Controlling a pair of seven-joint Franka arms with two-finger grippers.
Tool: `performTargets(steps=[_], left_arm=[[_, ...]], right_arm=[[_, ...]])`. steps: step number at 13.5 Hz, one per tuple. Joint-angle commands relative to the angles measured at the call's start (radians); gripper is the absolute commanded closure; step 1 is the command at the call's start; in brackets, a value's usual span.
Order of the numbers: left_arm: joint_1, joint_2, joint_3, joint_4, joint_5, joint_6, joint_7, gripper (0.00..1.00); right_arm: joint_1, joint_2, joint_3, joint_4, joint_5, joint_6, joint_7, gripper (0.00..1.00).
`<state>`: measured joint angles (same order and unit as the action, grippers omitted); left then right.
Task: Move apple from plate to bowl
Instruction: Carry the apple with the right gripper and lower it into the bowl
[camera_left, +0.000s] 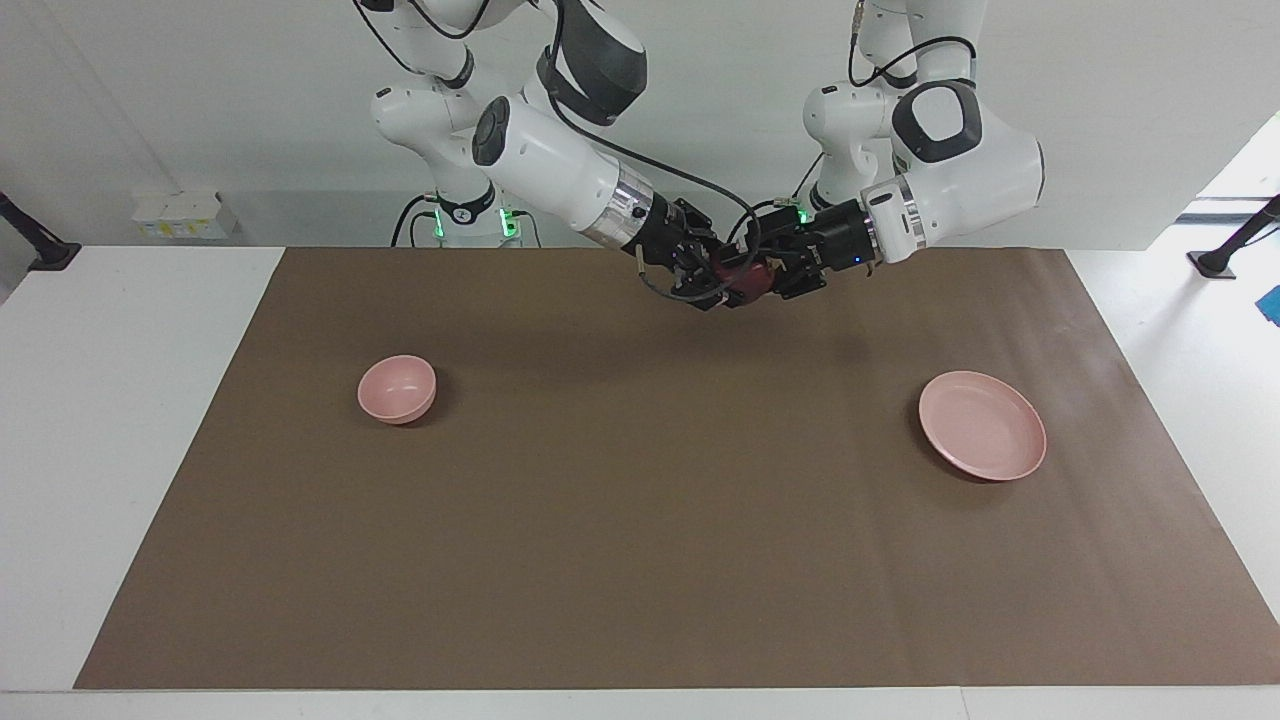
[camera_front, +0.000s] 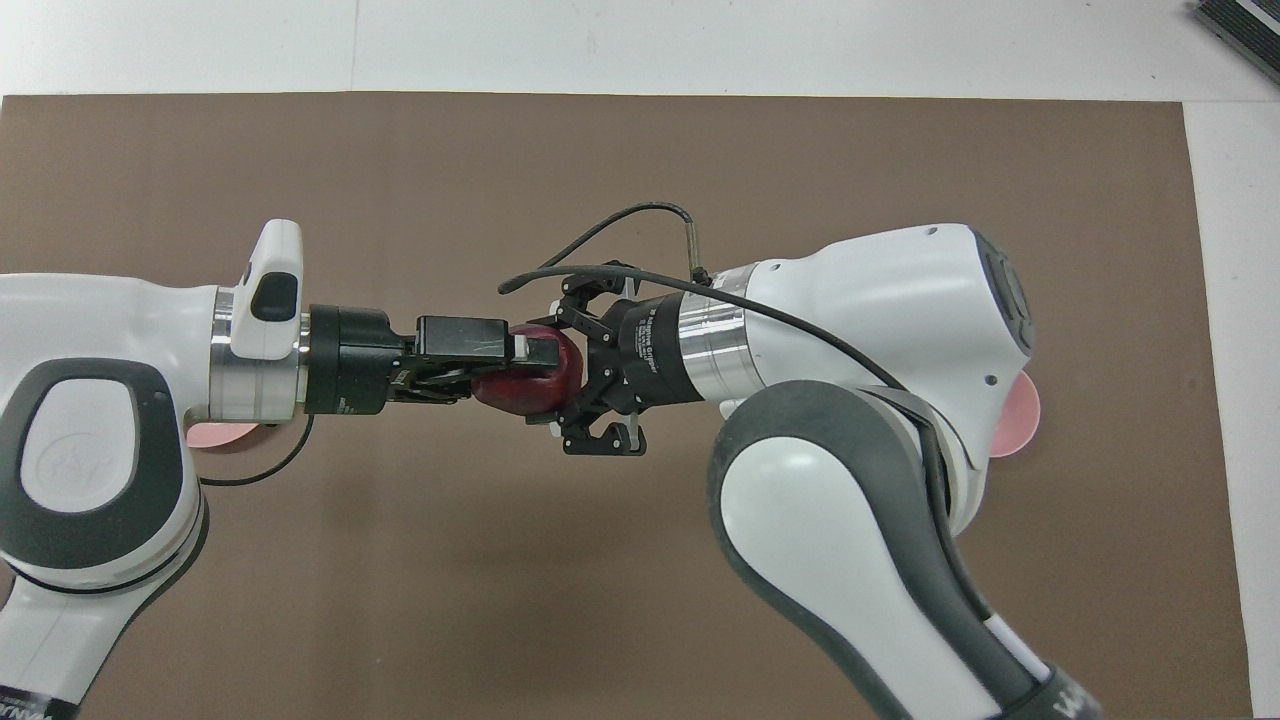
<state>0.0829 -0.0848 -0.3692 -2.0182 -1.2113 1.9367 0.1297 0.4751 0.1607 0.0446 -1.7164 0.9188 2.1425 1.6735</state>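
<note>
The dark red apple (camera_left: 747, 279) hangs in the air over the middle of the mat, between the two grippers. My left gripper (camera_left: 772, 274) is letting go of the apple (camera_front: 525, 388); its fingers (camera_front: 500, 345) lie along the fruit. My right gripper (camera_left: 708, 282) faces it, and its jaws grip the apple's other end (camera_front: 572, 370). The pink plate (camera_left: 982, 425) lies empty toward the left arm's end. The pink bowl (camera_left: 397, 388) stands empty toward the right arm's end. In the overhead view the arms cover most of the plate (camera_front: 215, 436) and the bowl (camera_front: 1018, 420).
A brown mat (camera_left: 640, 520) covers the white table. A small white box (camera_left: 180, 215) sits off the mat at the right arm's end, near the wall.
</note>
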Motion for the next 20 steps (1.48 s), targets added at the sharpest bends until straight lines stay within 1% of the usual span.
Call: performTargets(steps=[1,3,4,5,7,9,11,14,16,17,18,20], left_arm=[[-0.002,-0.023,0.012,0.001,-0.011,-0.018,-0.032,0.0],[0.003,-0.024,0.016,0.003,-0.004,-0.018,-0.03,0.0],[0.011,-0.024,0.016,0.012,0.033,-0.019,-0.03,0.0],[0.027,-0.023,0.018,0.027,0.106,-0.019,-0.032,0.0],[0.051,-0.02,0.016,0.076,0.35,-0.031,-0.065,0.0],[0.054,-0.015,0.019,0.108,0.528,-0.056,-0.134,0.0],[0.06,-0.013,0.018,0.144,0.741,-0.087,-0.179,0.0],[0.071,-0.015,0.021,0.154,0.951,-0.117,-0.2,0.0],[0.103,-0.006,0.018,0.212,1.088,-0.198,-0.2,0.0],[0.104,-0.004,0.019,0.239,1.136,-0.217,-0.199,0.0],[0.104,-0.007,0.024,0.249,1.15,-0.226,-0.197,0.0],[0.101,-0.004,0.038,0.312,1.193,-0.312,-0.193,0.0]], right_arm=[[-0.064,0.0,0.004,0.003,-0.009,-0.071,-0.05,1.0],[-0.131,-0.001,0.003,0.003,-0.044,-0.175,-0.101,1.0],[-0.163,-0.001,0.001,0.003,-0.076,-0.237,-0.132,1.0],[-0.193,-0.003,0.001,0.0,-0.134,-0.283,-0.158,1.0],[-0.219,-0.003,0.001,-0.002,-0.33,-0.329,-0.196,1.0],[-0.246,-0.003,0.001,-0.005,-0.415,-0.331,-0.237,1.0],[-0.292,-0.001,0.001,-0.008,-0.478,-0.345,-0.312,1.0],[-0.346,-0.009,0.001,-0.034,-0.665,-0.357,-0.461,1.0],[-0.412,-0.03,0.0,-0.089,-0.695,-0.351,-0.616,1.0],[-0.433,-0.047,-0.002,-0.126,-0.727,-0.339,-0.699,1.0],[-0.458,-0.058,-0.002,-0.153,-0.77,-0.337,-0.768,1.0],[-0.53,-0.087,0.0,-0.227,-0.814,-0.308,-0.877,1.0]])
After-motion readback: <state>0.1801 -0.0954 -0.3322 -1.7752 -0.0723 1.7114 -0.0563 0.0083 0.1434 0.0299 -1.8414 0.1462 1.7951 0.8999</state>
